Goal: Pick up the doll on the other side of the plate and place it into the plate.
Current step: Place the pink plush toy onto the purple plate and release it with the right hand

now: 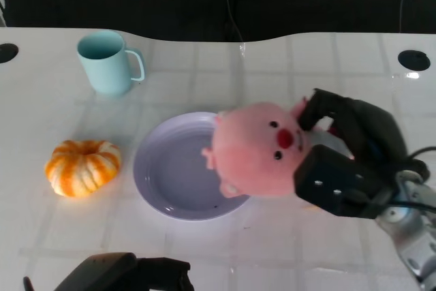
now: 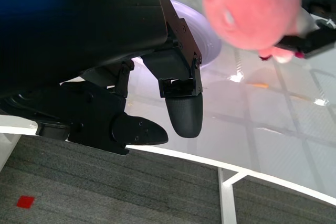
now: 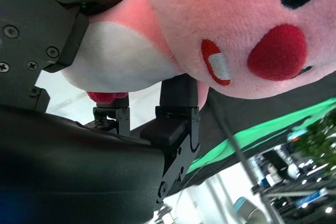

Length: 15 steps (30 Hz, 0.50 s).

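A pink plush doll (image 1: 257,149) with a red nose and black eyes hangs over the right rim of the lilac plate (image 1: 163,168). My right hand (image 1: 344,158) grips it from the right, fingers wrapped around its white belly. Close up in the right wrist view, the doll (image 3: 220,30) fills the picture with black fingers (image 3: 176,103) pressed against it. My left hand (image 1: 126,272) hovers at the table's near edge and holds nothing; its fingers (image 2: 181,103) lie apart in the left wrist view. The doll (image 2: 252,11) and the plate (image 2: 207,35) show there too.
A teal mug (image 1: 107,63) stands at the back left. An orange and white pumpkin (image 1: 83,167) lies left of the plate. Dark round holes sit in the table at the far left (image 1: 7,52) and far right (image 1: 413,60). Beyond the near edge is grey carpet (image 2: 105,187).
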### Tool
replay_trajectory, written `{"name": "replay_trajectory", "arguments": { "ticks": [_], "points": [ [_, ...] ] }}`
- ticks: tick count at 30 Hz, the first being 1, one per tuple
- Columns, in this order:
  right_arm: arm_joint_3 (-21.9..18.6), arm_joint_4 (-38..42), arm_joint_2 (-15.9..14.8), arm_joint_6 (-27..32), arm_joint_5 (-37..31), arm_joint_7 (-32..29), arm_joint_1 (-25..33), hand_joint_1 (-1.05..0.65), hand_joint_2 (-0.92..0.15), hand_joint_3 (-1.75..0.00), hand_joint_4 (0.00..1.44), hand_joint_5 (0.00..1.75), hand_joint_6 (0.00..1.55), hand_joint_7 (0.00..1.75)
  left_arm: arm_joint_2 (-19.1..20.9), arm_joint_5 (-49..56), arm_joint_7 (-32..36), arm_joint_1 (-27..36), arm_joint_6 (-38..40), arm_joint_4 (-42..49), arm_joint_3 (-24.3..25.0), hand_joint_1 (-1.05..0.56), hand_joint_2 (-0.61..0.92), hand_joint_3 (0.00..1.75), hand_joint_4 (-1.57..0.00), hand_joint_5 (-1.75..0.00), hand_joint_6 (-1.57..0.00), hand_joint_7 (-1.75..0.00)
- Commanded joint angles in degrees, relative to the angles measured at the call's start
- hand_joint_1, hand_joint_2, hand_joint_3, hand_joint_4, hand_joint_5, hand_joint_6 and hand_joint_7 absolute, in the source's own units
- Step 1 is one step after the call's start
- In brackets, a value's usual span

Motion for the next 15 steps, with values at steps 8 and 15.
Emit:
{"name": "replay_trajectory", "arguments": {
  "ticks": [8,15],
  "points": [
    [4.27,7.26,6.39,-0.24,-2.27,-0.55,-9.22,-0.16,-0.35,-1.26,0.94,1.75,0.76,1.74,0.34,1.66,1.34,0.91,-1.81,-0.29,-0.54,-0.18,0.92,0.2,-0.72,-1.49,-0.81,-0.88],
    [5.48,15.46,9.72,-1.29,-2.46,-1.88,-14.01,-0.19,-0.4,-1.17,0.92,1.75,0.73,1.75,-0.35,2.21,1.45,1.56,-1.58,-1.44,-1.37,-0.19,0.92,0.17,-0.74,-1.5,-0.83,-0.86]
  ]
}}
